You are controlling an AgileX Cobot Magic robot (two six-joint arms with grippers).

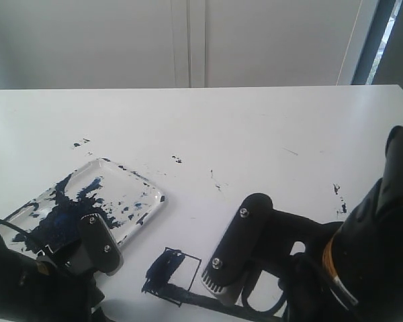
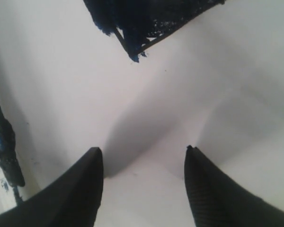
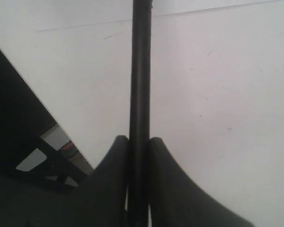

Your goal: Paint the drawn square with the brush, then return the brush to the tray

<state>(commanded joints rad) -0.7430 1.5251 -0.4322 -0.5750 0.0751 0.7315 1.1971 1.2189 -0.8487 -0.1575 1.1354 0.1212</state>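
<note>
Closest to the lens, our right fingers point(image 3: 114, 165) are clamped on the brush point(image 3: 140, 71), one on each side of its thin black shaft, which runs straight out ahead of them over the white worktop point(image 1: 269, 134). We hold it along the shaft, well back from the wet end, and we judge that the right place. The stick looks light and stiff, so it needs little force. It is also round and smooth, so it could roll or slip in the grip if the tip is pressed down hard.

Our left fingers point(image 2: 87, 184) stand apart with nothing between them, hovering over bare white surface just beside a painted corner of the square.

Further out, in the exterior view, the brush lies low and nearly flat, its tip reaching the drawn square point(image 1: 174, 272). Dark blue covers the square's left part while the right part is white, so we take the painting as roughly half done.

Beyond that, to the left, the tray point(image 1: 160, 199) rests on the worktop, smeared with blue-black paint, near the square but apart from it. A loaded tip smears whatever it touches, so we would carry it clear of the white.
</note>
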